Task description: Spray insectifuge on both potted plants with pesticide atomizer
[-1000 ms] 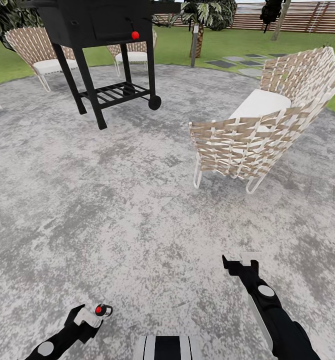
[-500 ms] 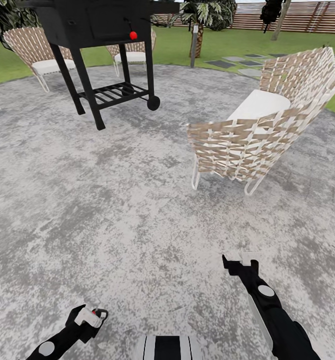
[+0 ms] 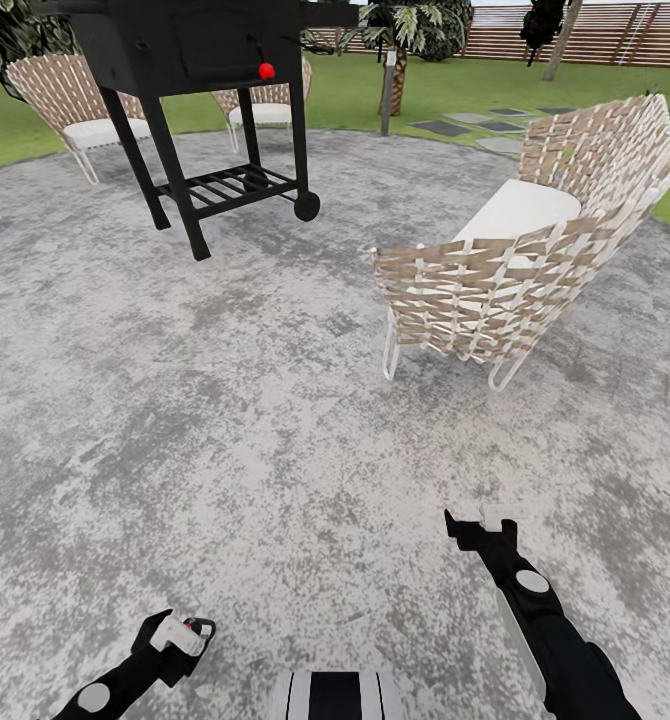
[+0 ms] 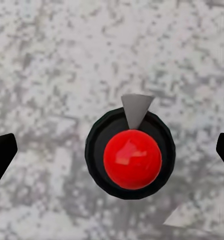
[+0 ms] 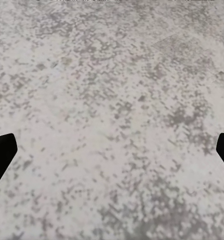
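The pesticide atomizer (image 4: 132, 159) stands upright on the grey patio (image 3: 225, 420). From above I see its round black body and red nozzle top. My left gripper (image 4: 112, 155) hangs over it, open, with a dark fingertip (image 4: 1, 152) well clear of the bottle on each side. In the head view the left gripper (image 3: 183, 632) is at the lower left and mostly covers the atomizer (image 3: 201, 628). My right gripper (image 3: 472, 520) is open over bare paving at the lower right, nothing between its fingers (image 5: 0, 155). The potted plants are out of view.
A black grill (image 3: 190, 45) on legs stands at the far left. A woven wicker chair (image 3: 515, 270) with a white cushion is ahead on the right, and other wicker chairs (image 3: 70, 95) are behind the grill. A grey bollard post (image 3: 387, 90), stepping stones (image 3: 445, 127), lawn and fence (image 3: 595, 40) lie beyond.
The head view has shifted slightly, so the camera moved. My left gripper has come lower over the atomizer, and the red top that showed beside it is now mostly covered. The right arm is unchanged.
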Controlling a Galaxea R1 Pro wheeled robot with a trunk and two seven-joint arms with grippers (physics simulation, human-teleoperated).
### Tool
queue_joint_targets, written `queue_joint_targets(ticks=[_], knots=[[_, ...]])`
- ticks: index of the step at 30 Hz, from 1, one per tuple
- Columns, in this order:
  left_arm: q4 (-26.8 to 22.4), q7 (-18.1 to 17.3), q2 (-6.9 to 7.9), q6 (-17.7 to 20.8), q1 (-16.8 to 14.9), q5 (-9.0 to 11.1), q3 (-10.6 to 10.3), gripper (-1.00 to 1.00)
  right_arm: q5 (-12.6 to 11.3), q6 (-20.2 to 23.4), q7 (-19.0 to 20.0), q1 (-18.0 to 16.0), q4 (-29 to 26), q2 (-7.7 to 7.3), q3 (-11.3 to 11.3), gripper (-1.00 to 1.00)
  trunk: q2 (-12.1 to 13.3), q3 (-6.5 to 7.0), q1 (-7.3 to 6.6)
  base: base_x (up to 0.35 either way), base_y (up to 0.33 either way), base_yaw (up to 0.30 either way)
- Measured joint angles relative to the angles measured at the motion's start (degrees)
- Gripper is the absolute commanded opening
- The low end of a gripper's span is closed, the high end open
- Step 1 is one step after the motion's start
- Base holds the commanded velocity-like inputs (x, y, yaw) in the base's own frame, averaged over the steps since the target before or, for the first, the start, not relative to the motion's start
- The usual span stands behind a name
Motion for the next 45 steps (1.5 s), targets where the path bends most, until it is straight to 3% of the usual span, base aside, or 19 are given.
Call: queue_joint_targets(ticks=[8, 31, 45], knots=[[0.0, 0.0, -0.31, 0.0, 0.0, -0.1, 0.0, 1.0, 0.0, 0.0, 0.0, 0.0, 0.0, 0.03, 0.0, 1.0, -0.1, -1.54, 0.18, 0.0, 0.0, 0.0], [0.0, 0.2, -0.32, -1.6, 0.0, 0.1, 0.3, 1.0, 0.0, 0.0, 0.0, 0.0, 0.0, 0.02, 0.0, 1.0, -0.1, -1.54, 0.18, -0.043, 0.0, 0.0], [0.1, 0.2, -0.32, -1.8, 0.0, 0.4, 0.5, 1.0, 0.0, 0.0, 0.0, 0.0, 0.0, 0.04, 0.0, 1.0, -0.1, -0.87, 0.18, 0.0, 0.0, 0.0]])
